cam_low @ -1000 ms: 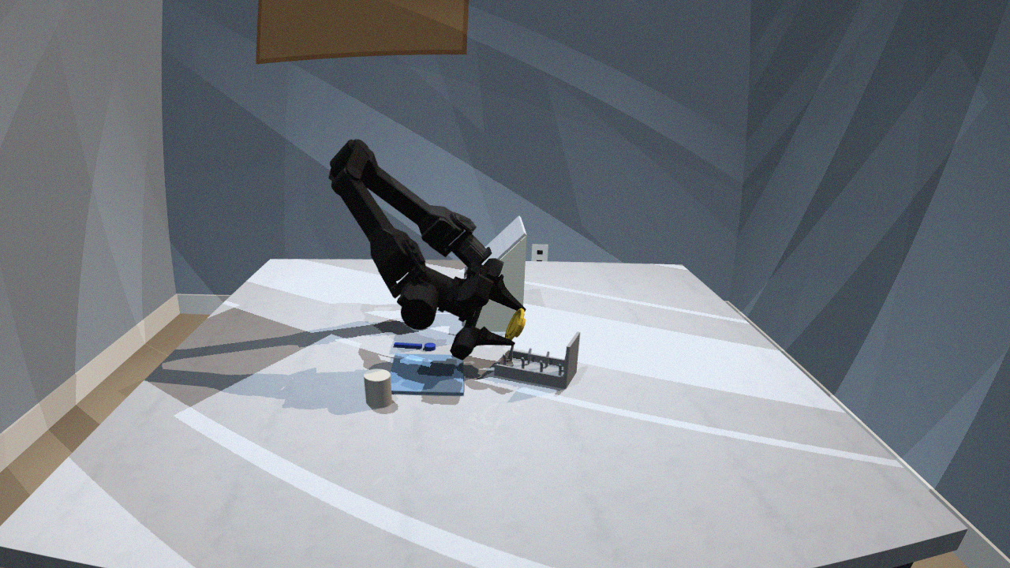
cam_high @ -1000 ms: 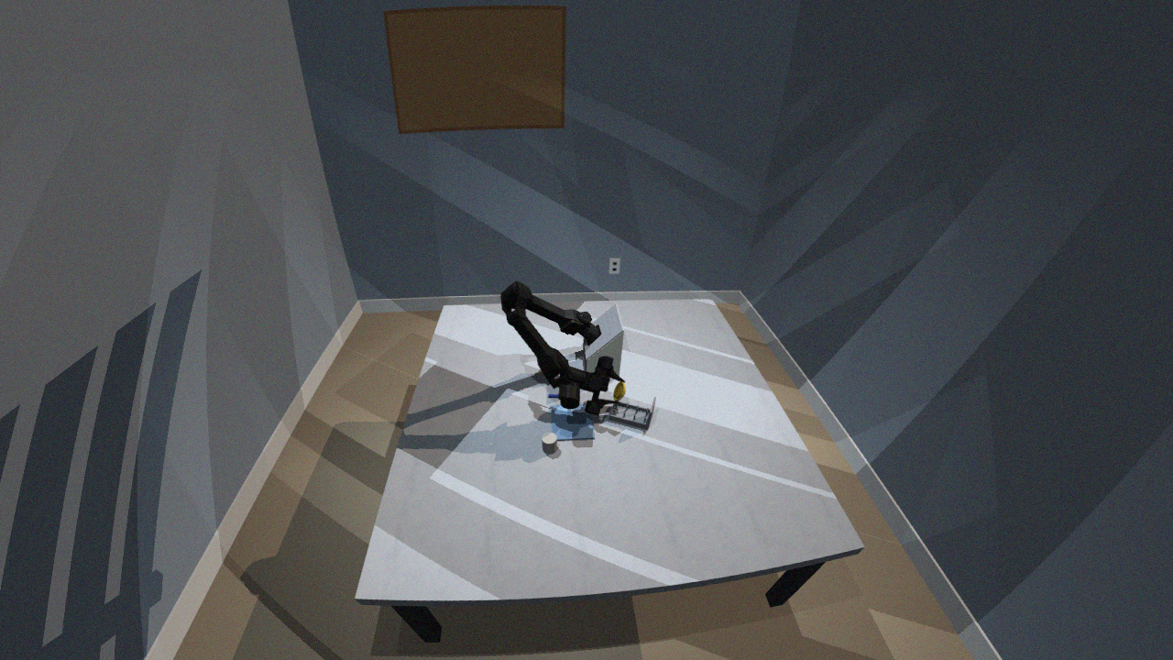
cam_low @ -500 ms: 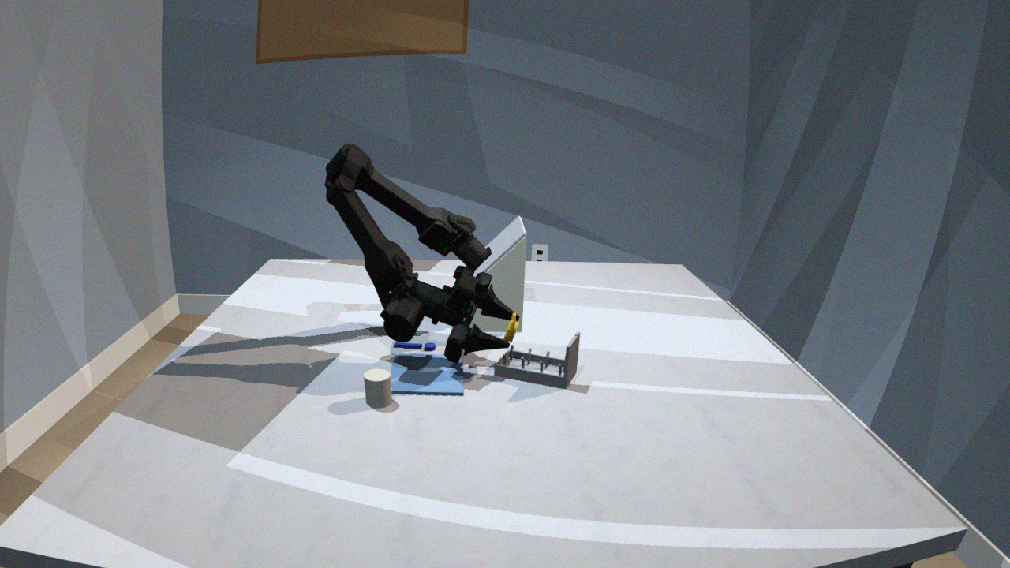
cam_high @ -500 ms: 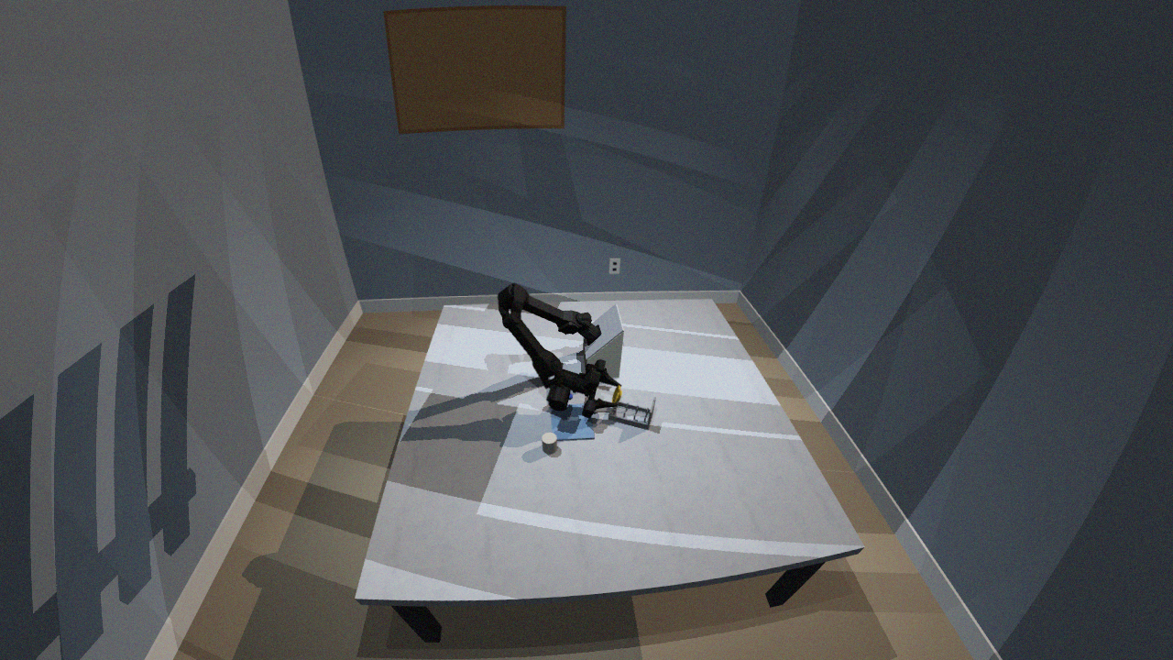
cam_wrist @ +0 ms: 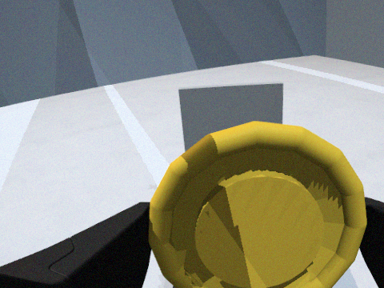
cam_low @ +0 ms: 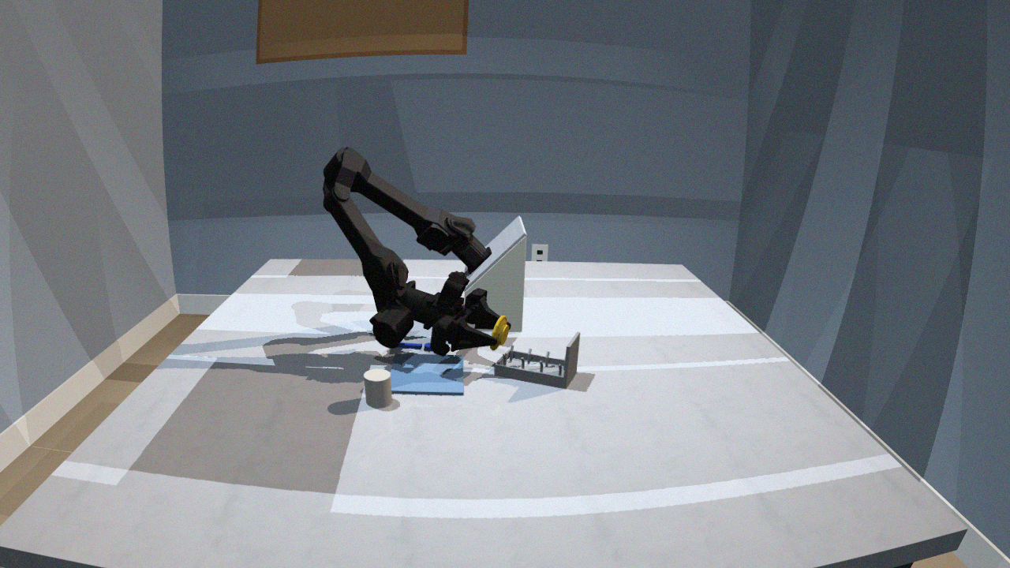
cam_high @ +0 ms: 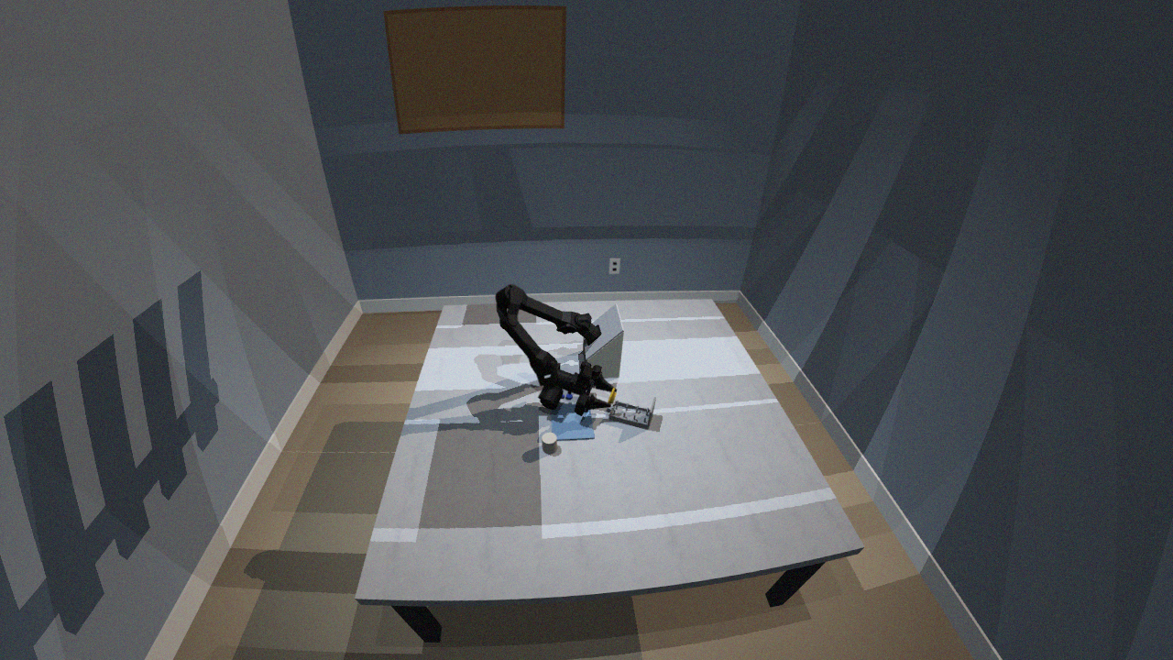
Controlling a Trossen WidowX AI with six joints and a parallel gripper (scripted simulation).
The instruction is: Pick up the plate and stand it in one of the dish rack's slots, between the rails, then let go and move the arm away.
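Note:
The yellow round plate (cam_high: 612,395) (cam_low: 499,332) (cam_wrist: 260,228) is held on edge, nearly upright, with its face turned to the wrist camera. My gripper (cam_high: 611,397) (cam_low: 502,334) (cam_wrist: 254,214) is shut on the plate, one finger at each side of its rim. The grey dish rack (cam_high: 630,423) (cam_low: 534,379) (cam_wrist: 230,106) stands on the table, with several short pegs and a tall panel at its right end. The plate hangs above the rack's left end in the top and exterior views. In the wrist view it hides all of the rack but the tall panel.
A blue mat (cam_high: 574,433) (cam_low: 427,386) lies left of the rack, with a beige cylinder (cam_high: 549,444) (cam_low: 377,390) at its front left. A blue utensil (cam_low: 409,345) lies behind the mat. A large slant-topped box (cam_high: 608,358) (cam_low: 506,289) stands behind the gripper.

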